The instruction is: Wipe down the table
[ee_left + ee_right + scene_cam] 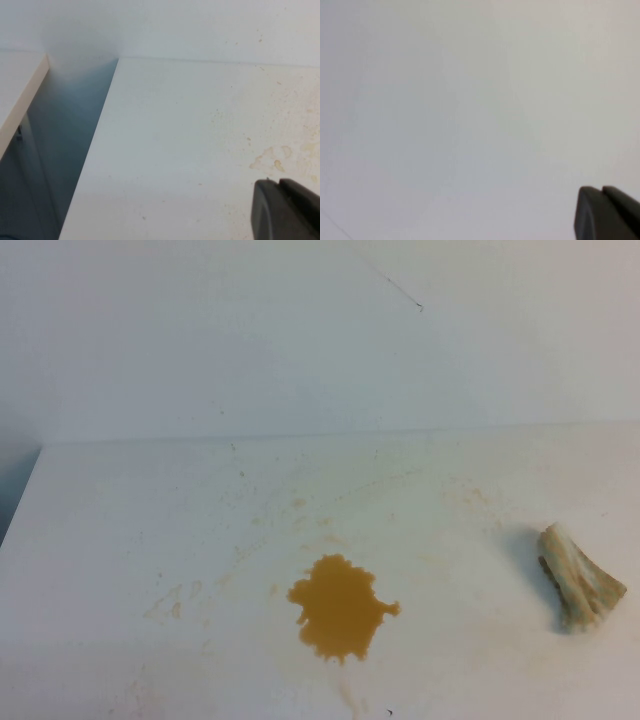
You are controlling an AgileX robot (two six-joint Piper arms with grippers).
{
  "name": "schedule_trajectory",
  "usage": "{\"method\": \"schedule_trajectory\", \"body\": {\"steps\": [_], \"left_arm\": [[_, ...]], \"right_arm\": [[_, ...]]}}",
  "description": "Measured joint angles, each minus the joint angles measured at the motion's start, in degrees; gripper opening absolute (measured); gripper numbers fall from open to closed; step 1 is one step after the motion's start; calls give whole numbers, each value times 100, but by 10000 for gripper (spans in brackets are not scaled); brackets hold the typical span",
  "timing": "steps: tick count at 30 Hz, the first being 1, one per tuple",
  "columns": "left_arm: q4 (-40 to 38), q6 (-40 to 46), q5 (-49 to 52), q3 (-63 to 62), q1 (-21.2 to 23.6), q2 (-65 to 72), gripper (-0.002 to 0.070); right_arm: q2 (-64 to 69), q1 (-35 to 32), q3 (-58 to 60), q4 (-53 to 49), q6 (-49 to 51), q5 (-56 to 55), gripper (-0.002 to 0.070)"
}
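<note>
Both grippers [287, 210] [607, 212] hover; rag [580, 578] slants far-left to near-right.

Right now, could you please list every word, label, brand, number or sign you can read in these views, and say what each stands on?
None: no text can be read anywhere.
The white table, the yellow-brown spill, the crumpled rag and the wall carry no print.
The left gripper, over the table's left part, and the right gripper, facing a blank white surface, show no marking.
</note>
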Motion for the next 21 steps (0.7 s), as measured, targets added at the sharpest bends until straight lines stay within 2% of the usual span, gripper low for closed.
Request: {"method": "schedule_trajectory", "body": {"steps": [2,4,8,16,21], "left_arm": [[0,0,0,0,0,0,-3],[0,0,0,0,0,0,-3],[0,0,0,0,0,0,-4],[0,0,0,0,0,0,-3],[0,0,0,0,0,0,-3]], "right_arm": [[0,0,-66,62,61,-141,-2],[0,0,-318,122,187,186,-2],[103,0,-1308,203,291,1659,-2],[2577,0,-3232,203,149,3373,-2],[3536,69,-3723,370,-223,3374,-2]]}}
